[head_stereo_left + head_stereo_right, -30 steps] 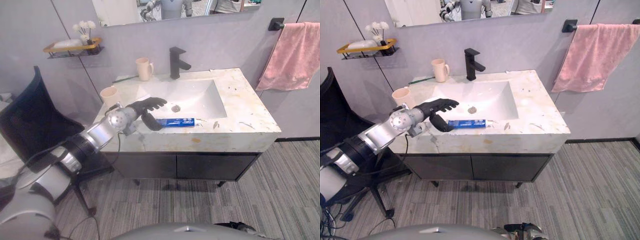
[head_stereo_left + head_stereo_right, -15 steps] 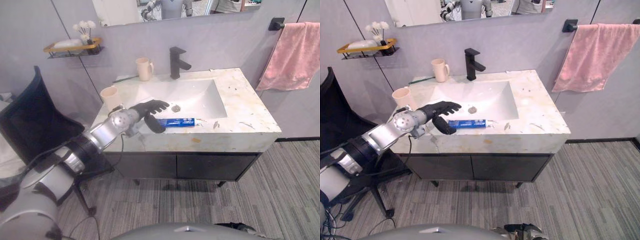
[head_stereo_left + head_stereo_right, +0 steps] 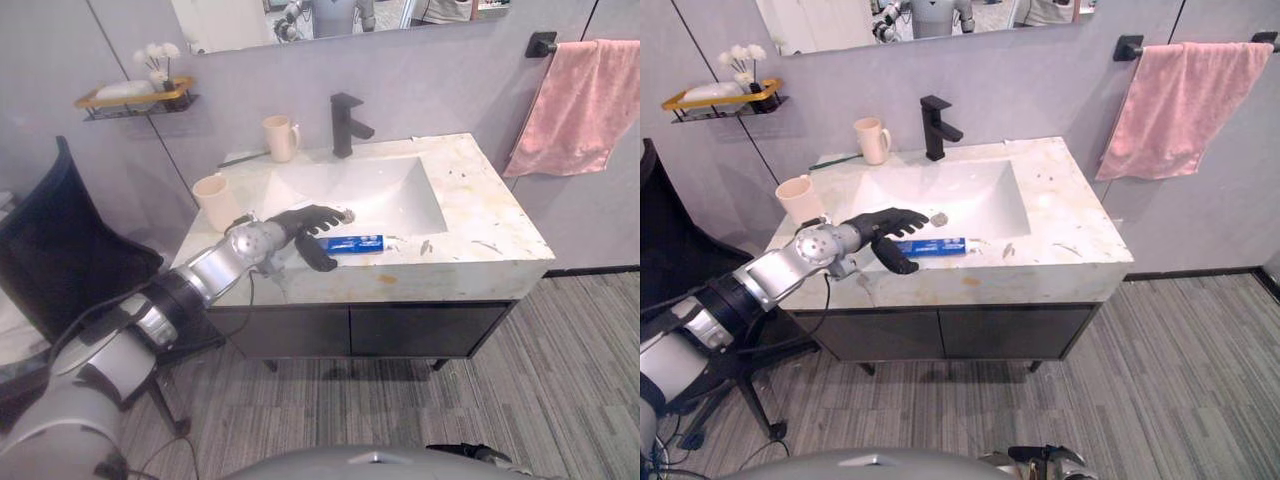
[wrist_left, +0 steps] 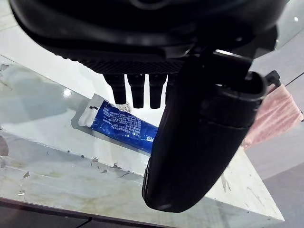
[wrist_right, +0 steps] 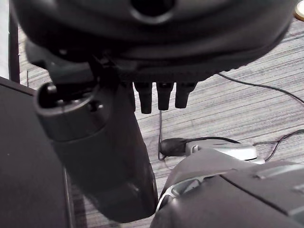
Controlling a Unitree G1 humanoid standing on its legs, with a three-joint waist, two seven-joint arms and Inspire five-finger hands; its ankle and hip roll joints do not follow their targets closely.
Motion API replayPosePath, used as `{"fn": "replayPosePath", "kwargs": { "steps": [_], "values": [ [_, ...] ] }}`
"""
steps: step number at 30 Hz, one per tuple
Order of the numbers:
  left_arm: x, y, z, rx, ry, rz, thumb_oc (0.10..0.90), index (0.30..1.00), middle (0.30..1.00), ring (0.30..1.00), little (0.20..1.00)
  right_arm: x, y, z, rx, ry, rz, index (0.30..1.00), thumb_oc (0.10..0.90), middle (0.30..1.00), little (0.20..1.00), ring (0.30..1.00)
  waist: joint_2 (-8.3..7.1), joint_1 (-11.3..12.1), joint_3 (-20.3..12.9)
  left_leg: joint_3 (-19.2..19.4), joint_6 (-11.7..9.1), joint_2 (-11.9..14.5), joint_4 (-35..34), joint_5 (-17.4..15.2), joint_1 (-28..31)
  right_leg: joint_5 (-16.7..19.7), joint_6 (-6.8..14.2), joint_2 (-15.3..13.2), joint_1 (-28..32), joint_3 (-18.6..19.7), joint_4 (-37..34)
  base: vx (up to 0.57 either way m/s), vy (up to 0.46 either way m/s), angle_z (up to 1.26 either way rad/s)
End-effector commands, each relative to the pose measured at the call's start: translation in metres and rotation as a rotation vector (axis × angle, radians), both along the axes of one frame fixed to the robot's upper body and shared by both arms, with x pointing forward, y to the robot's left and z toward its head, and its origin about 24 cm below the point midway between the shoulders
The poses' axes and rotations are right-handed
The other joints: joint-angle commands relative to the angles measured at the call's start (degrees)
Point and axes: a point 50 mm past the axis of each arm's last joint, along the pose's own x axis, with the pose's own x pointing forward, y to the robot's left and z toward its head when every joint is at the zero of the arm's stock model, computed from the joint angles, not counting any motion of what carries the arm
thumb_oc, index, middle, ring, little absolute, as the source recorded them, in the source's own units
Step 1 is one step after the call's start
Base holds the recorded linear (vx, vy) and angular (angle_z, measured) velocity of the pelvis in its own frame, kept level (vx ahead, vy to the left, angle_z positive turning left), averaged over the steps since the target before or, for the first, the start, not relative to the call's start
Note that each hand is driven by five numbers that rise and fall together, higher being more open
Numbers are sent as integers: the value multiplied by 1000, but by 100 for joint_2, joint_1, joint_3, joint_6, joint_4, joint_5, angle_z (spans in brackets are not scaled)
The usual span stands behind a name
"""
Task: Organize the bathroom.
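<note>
Marble-patterned, the vanity top (image 3: 480, 215) carries a white sink basin (image 3: 385, 190), which serves as the landmark. A blue toothpaste tube (image 3: 352, 243) lies flat on the front rim of the basin, lengthwise along the counter edge, its white crimped end showing in the left wrist view (image 4: 90, 114). The left hand (image 3: 300, 222) reaches over the basin's front left corner with fingers straight and spread above the tube's near end and the thumb (image 4: 199, 142) standing out toward the counter's front edge; it is unclenched and grips nothing, and whether the fingertips touch the tube cannot be told. A black faucet (image 3: 345, 123) stands behind the basin. To the rear left of the basin sits a cream mug (image 3: 279, 137) with a thin green item (image 3: 240, 158), perhaps a toothbrush, lying beside it, and on the counter's left side, nearer the front, stands a peach cup (image 3: 214, 200). A pink towel (image 3: 575, 105) hangs on a bar to the basin's right. A wall shelf (image 3: 130, 98) with white flowers (image 3: 152, 58) is mounted far left of the basin. The right hand (image 5: 104, 142) shows in its own wrist view over striped floor (image 5: 247, 95), fingers straight, holding nothing.
</note>
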Motion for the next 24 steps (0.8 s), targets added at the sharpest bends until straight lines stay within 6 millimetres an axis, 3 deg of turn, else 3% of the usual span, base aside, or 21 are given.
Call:
{"fn": "replayPosePath", "kwargs": {
  "steps": [1,2,6,21,22,24],
  "values": [
    [30,5,88,-3,-291,34,692,738,738,738,738,-5,2,-1,-17,35,-39,900,800,900,900,900,-128,71,99,535,217,-207,320,-472,100,-674,24,293,33,515,280,0,0,0],
    [30,6,88,2,-288,35,540,509,509,509,509,-5,1,-1,-18,34,-41,900,800,900,900,900,-122,63,107,540,216,-204,326,-475,97,-679,23,289,24,516,293,30,6,0],
    [30,5,87,16,-280,35,400,300,300,300,300,-5,1,-1,-24,31,-50,900,800,900,900,900,-108,55,115,547,220,-210,322,-481,99,-686,26,280,19,509,303,0,0,0],
    [31,9,85,27,-276,65,400,300,300,300,300,-10,-6,0,-33,34,-75,900,800,900,900,900,-74,60,147,526,228,-253,309,-484,97,-701,44,249,8,459,345,0,0,0],
    [31,9,85,24,-276,67,466,399,399,399,399,-10,-6,0,-33,34,-75,900,800,900,900,900,-72,65,148,524,229,-255,305,-486,98,-700,45,244,12,449,340,0,0,0],
    [31,10,86,24,-278,71,500,451,451,451,451,-11,-5,0,-32,36,-73,900,800,900,900,900,-72,71,147,517,230,-261,303,-485,97,-695,46,241,19,441,329,0,0,0]
  ]
}}
